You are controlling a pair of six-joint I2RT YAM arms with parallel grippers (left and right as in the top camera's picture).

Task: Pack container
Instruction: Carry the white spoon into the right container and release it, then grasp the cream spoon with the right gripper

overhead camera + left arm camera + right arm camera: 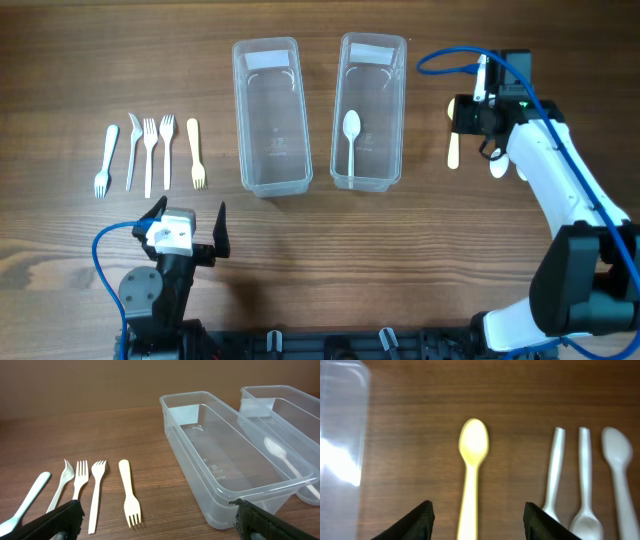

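Fingers (417, 522) of the right gripper (476, 510) stand spread and empty either side of the cream spoon (472, 460), whose handle runs straight between them, bowl pointing away. It lies flat just right of the right container (403, 120), pale and slim. The left gripper (190, 215), also released, sits well left of that container, so the right arm is nearer

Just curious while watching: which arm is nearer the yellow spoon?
Right. The right gripper hangs directly over the yellow spoon, jaws open around it; the left gripper sits far off, by the forks.
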